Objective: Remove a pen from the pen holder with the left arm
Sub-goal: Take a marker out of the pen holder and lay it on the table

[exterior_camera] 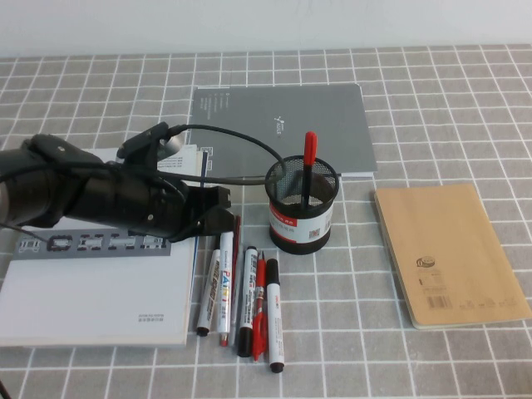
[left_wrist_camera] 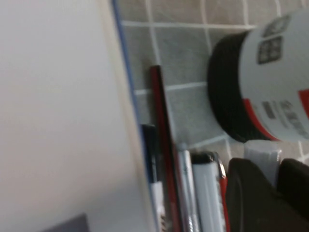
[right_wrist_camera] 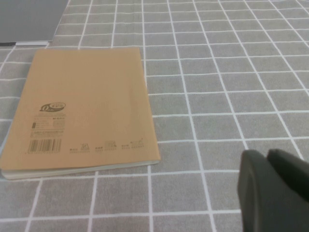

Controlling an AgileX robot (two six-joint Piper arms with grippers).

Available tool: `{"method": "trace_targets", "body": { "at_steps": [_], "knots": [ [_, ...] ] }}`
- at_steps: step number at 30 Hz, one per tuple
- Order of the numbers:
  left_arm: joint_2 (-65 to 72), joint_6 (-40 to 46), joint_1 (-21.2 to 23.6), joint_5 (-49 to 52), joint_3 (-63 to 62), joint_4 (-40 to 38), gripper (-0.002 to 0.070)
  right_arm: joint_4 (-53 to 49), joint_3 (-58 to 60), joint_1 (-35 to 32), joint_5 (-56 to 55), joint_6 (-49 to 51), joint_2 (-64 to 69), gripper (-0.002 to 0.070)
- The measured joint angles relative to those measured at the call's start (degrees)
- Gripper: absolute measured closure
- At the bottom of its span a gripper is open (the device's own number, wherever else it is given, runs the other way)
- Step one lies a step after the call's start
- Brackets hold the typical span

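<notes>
The black mesh pen holder (exterior_camera: 302, 208) (left_wrist_camera: 260, 87) stands mid-table with one red pen (exterior_camera: 309, 154) upright in it. My left gripper (exterior_camera: 223, 212) (left_wrist_camera: 264, 166) lies low over the table just left of the holder. It is shut on the end of a white pen (left_wrist_camera: 262, 151), which shows between the two black fingers. Several other pens and markers (exterior_camera: 247, 299) lie side by side on the table below it. My right gripper (right_wrist_camera: 275, 188) hovers over bare tablecloth with its fingers together and nothing in them; it does not show in the high view.
A white book (exterior_camera: 100, 291) lies under the left arm, its edge right beside the row of pens. A grey folder (exterior_camera: 283, 125) lies behind the holder. A tan notebook (exterior_camera: 449, 249) (right_wrist_camera: 82, 106) lies at the right. A cable (exterior_camera: 241, 141) arcs from the wrist toward the holder.
</notes>
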Motion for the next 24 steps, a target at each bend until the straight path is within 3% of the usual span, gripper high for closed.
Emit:
{"method": "trace_targets", "body": {
  "at_steps": [7,13,20,24],
  "knots": [
    [1.94,0.11,0.28,-1.42,-0.28,-0.70,0.0572,0.00,0.00,0.00,0.00,0.00,0.00,0.0689],
    [1.08,-0.19,-0.27,-2.96,-1.47,1.34,0.0409,0.00,0.00,0.00,0.00,0.00,0.00,0.0689],
    [-10.88,-8.17,-6.25,-15.44,-0.03,18.33,0.0373,0.00,0.00,0.00,0.00,0.00,0.00,0.0689],
    [-20.31,-11.69,-10.09,-27.88,6.53,27.69,0.0431,0.00,0.00,0.00,0.00,0.00,0.00,0.0689]
  ]
}}
